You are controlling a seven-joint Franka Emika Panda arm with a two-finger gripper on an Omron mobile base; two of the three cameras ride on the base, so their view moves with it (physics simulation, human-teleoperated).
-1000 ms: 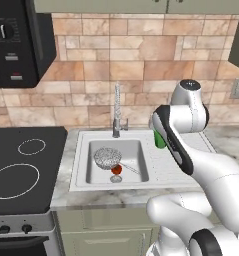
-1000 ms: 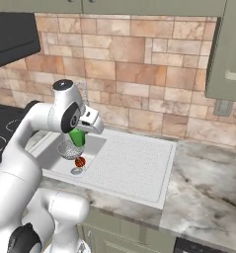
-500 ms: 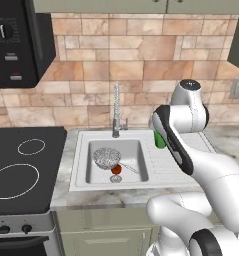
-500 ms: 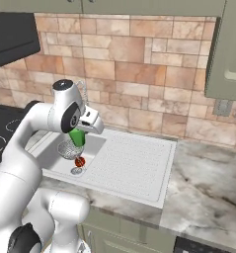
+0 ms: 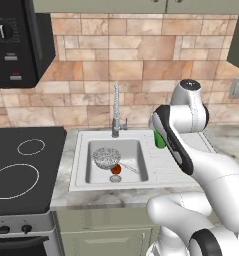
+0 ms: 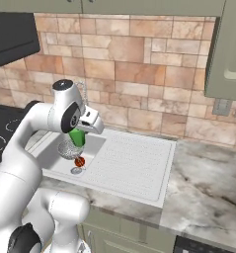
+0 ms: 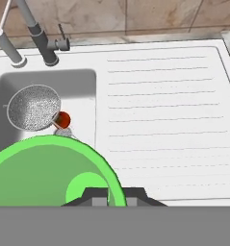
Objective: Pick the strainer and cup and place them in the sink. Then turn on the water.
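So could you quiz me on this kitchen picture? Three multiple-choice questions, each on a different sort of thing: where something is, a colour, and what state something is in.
1. Where is the strainer?
A. on the stove
B. in the sink basin
C. on the drainboard

2. What colour is the cup?
A. green
B. blue
C. white

3. What is the gripper doing?
A. hanging open with nothing in it
B. shut on the faucet lever
C. shut on the cup, held up over the sink

Answers:
1 B: the mesh bowl lies in the basin beside a small red ball.
2 A: the hand view shows its bright green rim.
3 C: the cup sits at the gripper, off the counter, by the basin's edge.
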